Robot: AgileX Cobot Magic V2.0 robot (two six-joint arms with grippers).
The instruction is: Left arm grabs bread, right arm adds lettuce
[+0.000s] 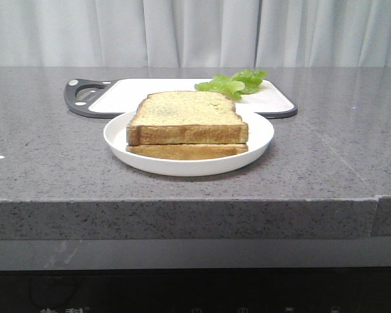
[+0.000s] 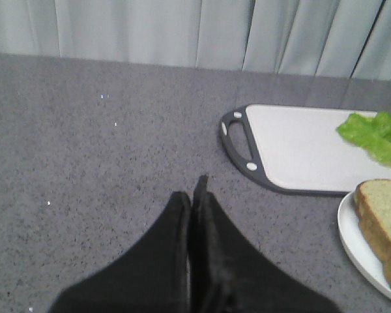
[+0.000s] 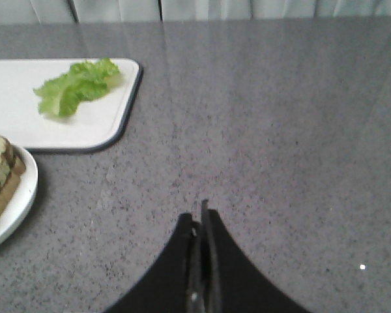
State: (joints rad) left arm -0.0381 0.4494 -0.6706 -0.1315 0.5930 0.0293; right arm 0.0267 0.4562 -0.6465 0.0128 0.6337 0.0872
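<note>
Neither arm shows in the front view. In their wrist views, the left gripper and right gripper hover over bare countertop, fingers pressed together, empty. The bread, thick and golden-crusted, tops a thinner slice on the white plate at frame centre. The lettuce lies on the cutting board behind, its near edge hidden by the bread.

Golden-brown crust and a pale speckled face are shown by the bread, set on a plain white plate. Bright green lettuce is seen on a white cutting board rimmed in dark grey. The countertop is speckled grey.
</note>
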